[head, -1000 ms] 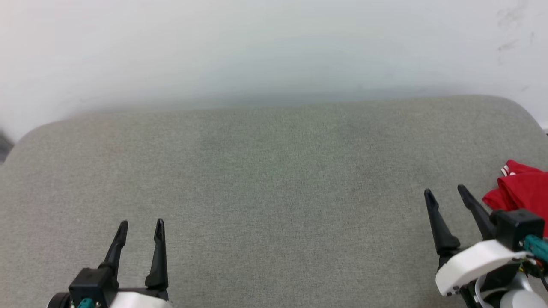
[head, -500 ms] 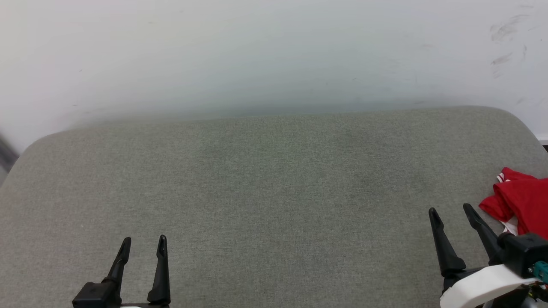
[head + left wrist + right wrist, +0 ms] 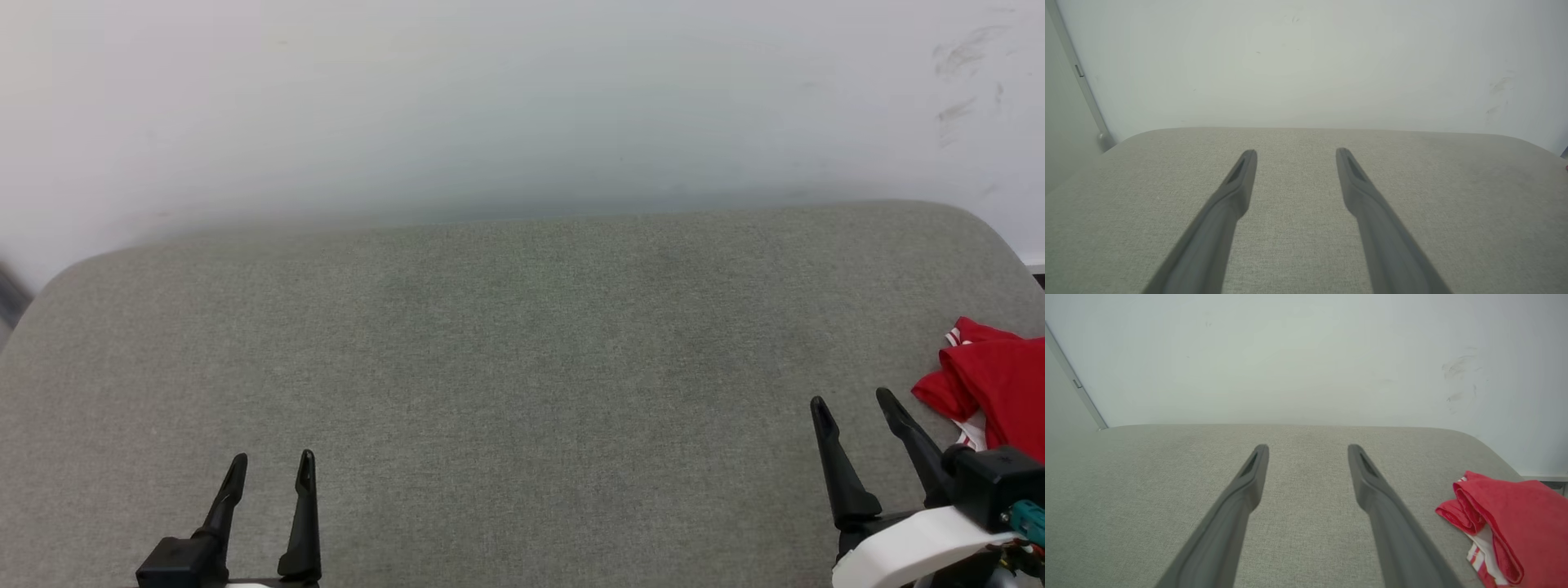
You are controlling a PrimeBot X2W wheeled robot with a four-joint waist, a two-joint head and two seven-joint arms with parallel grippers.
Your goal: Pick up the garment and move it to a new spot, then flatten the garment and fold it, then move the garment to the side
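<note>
Garment point(image 3: 992, 384): red, folded into a thick bundle, lying at far right of grey fabric surface point(image 3: 522, 343); cut off by right edge of head view; white striped trim showing at far corner and under near side.
Garment, right wrist view point(image 3: 1506, 522): low at right, rounded fold edges facing left, red-and-white striped piece peeking from beneath.
Left gripper point(image 3: 273, 457): low at left of head view, fingers parted wide, grey fabric visible between them; well apart from garment.
Right gripper point(image 3: 851, 398): low at right of head view, fingers spread wide, grey fabric between them; near garment, on its left, with a strip of surface between right finger and bundle in wrist view.
Surface: woven grey upholstery, rounded far corners, set against wall.
Wall point(image 3: 522, 98): pale, plain; dark scuff marks point(image 3: 955, 57) at upper right.
</note>
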